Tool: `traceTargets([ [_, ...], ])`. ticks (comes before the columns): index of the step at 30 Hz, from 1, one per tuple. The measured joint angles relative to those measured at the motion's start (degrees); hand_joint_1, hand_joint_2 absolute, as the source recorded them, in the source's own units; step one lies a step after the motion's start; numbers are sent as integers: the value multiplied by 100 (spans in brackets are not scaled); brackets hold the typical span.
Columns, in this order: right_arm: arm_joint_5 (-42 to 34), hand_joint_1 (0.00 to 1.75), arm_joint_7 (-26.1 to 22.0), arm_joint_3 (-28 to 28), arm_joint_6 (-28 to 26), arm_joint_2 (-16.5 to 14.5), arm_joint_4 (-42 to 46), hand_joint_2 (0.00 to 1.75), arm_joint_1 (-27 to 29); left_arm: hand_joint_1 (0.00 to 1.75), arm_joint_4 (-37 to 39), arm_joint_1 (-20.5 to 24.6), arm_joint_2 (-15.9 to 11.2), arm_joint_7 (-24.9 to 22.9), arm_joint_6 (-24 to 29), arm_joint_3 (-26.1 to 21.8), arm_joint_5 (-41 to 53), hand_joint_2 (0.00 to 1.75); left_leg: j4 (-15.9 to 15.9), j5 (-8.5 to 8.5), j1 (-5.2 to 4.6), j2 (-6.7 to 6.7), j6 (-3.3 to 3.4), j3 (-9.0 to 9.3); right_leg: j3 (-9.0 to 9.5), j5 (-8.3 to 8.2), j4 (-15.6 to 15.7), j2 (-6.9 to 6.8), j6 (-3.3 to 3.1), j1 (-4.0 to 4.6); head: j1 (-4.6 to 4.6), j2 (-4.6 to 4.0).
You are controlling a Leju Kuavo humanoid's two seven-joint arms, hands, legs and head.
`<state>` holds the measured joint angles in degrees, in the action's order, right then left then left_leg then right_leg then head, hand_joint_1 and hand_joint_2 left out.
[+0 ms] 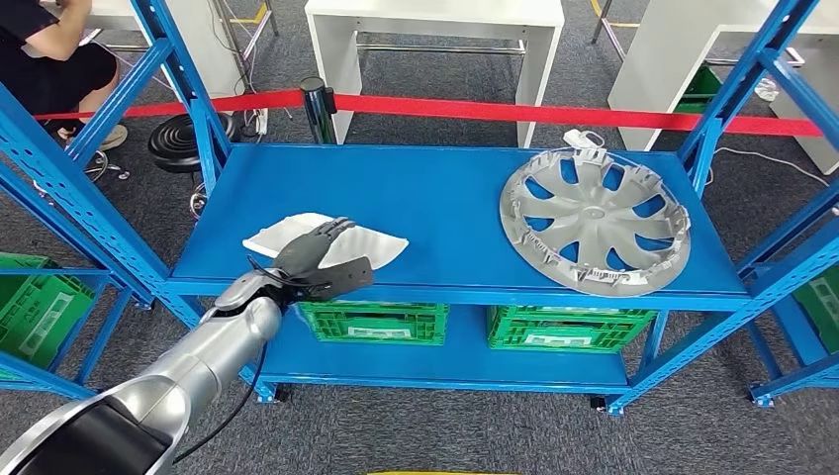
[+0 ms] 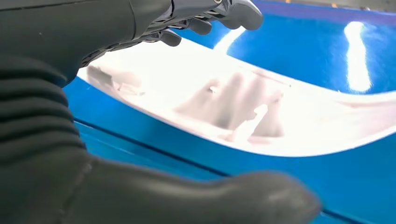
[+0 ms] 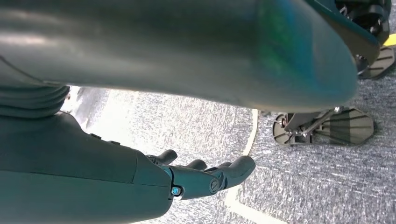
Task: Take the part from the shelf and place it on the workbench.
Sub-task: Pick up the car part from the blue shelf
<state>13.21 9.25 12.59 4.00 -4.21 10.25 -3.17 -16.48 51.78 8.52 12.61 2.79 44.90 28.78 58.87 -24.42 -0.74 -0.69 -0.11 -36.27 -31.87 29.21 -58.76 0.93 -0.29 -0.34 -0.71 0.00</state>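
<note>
A flat white part (image 1: 381,243) lies on the blue shelf top (image 1: 435,193) near its front left. My left hand (image 1: 319,259) reaches over the part's near end, fingers spread above it and the thumb (image 2: 210,196) low at the shelf's front edge. In the left wrist view the fingers (image 2: 205,18) hover over the white part (image 2: 280,126) with a gap showing, and nothing is gripped. My right hand (image 3: 205,175) hangs over grey carpet with its fingers loosely extended and nothing in it.
A silver wheel cover (image 1: 594,220) lies on the shelf's right half. Green crates (image 1: 376,322) (image 1: 569,327) sit on the lower level. Blue uprights (image 1: 183,79) flank the shelf. Behind run a red barrier tape (image 1: 554,111) and white tables (image 1: 435,30); a person (image 1: 49,59) sits far left.
</note>
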Motion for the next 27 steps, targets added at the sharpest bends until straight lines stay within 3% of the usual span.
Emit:
traceTargets([
  [10,26,0,-1,0,3,5,0,0,-1,0,-1,-1,-100,54,-58,-1,233,175,-2,10,5,1,6,5,0,-3,-2,0,4,4,1,0],
  [13,28,0,-3,0,-6,5,0,0,-3,0,-7,-4,-100,-93,353,45,573,175,-2,9,5,2,6,5,0,-3,-3,0,4,5,1,0],
  [20,42,0,-1,1,-43,5,0,0,-8,0,-6,-90,-40,-948,2038,621,1865,175,-2,9,4,1,6,4,1,0,-2,-1,9,4,1,0],
  [27,51,0,2,2,-80,3,0,0,-5,0,14,-171,22,-1284,2415,1000,2188,175,-2,9,4,1,6,5,1,0,-2,0,10,3,1,0],
])
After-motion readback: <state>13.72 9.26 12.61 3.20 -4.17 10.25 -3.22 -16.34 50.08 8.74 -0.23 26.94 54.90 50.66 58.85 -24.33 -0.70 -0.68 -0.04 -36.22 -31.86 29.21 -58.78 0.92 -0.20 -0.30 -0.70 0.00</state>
